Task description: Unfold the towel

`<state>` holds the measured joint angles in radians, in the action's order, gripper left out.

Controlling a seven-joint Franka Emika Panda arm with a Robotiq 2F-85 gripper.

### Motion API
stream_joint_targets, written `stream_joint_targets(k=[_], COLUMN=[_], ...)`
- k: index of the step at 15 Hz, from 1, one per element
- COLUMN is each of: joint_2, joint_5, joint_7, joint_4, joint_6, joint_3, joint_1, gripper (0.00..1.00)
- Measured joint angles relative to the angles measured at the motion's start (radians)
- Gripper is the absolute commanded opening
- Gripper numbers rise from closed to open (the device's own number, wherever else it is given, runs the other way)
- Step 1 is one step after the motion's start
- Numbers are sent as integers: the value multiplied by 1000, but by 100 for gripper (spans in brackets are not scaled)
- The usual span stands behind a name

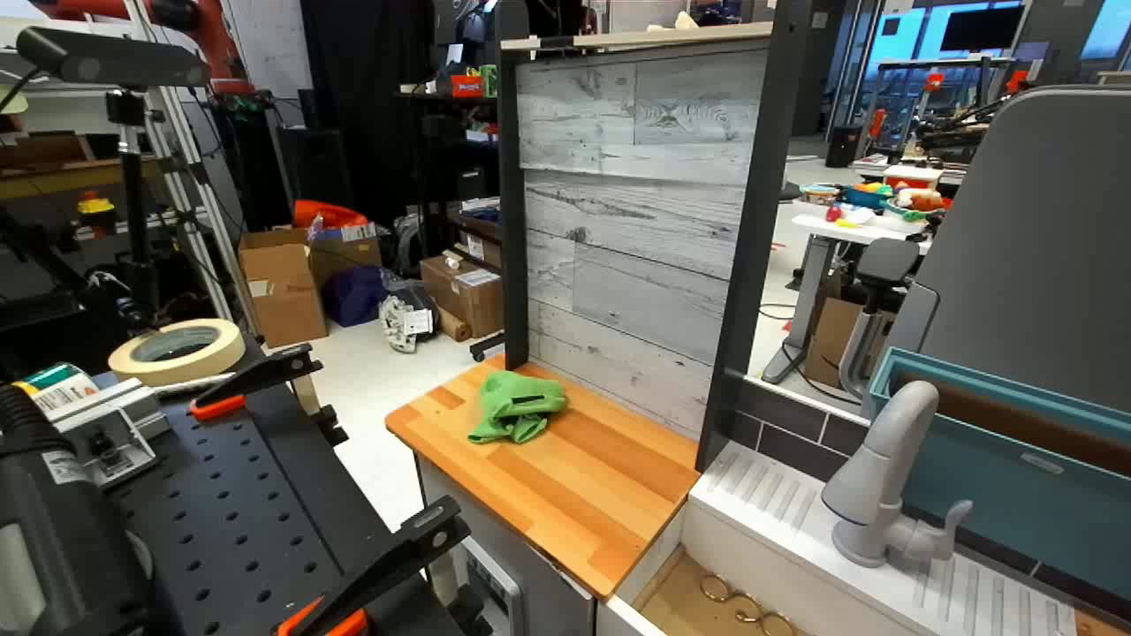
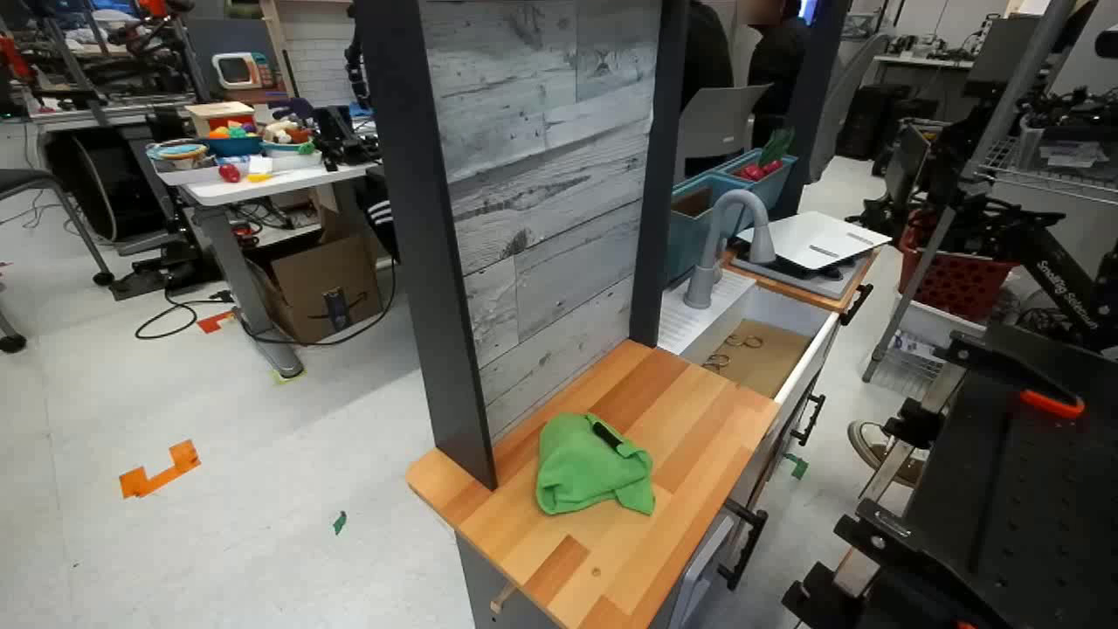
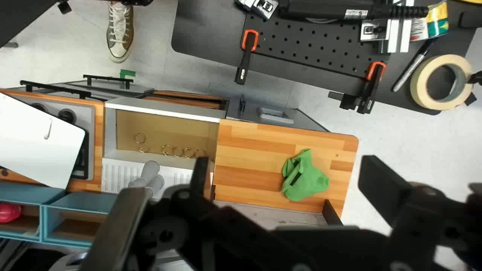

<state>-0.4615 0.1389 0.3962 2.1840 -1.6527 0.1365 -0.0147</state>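
Towel [image 3: 307, 180] is lying crumpled right of centre in the wrist view, showing between the widely parted jaws of the gripper [image 3: 285, 165], well apart from both. A wooden counter [image 3: 248, 162] is supporting it; pale floor [image 3: 414, 146] is showing at right.

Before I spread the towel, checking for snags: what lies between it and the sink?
Only wooden countertop lies between the green towel and the sink, seen in the wrist view.

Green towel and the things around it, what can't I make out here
Green towel, inner layers: hidden by its outer folds, all views.
Dark strip on it: too small to identify, all views.
Stovetop, mostly: under a white panel, wrist view.
Sneaker, wearer: cut off by the top edge, wrist view.
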Motion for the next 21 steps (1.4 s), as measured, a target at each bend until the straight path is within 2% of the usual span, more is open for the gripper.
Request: stream_joint_targets(k=[12, 16, 21], joint_2=[0, 32, 178], joint_5=[1, -1, -1], joint_7=[-29, -139, -295], joint_4=[9, 101, 203], joint_6=[-24, -191, -436], joint_3=[-5, -61, -156], joint_1=[0, 2, 30], gripper=[100, 100, 100])
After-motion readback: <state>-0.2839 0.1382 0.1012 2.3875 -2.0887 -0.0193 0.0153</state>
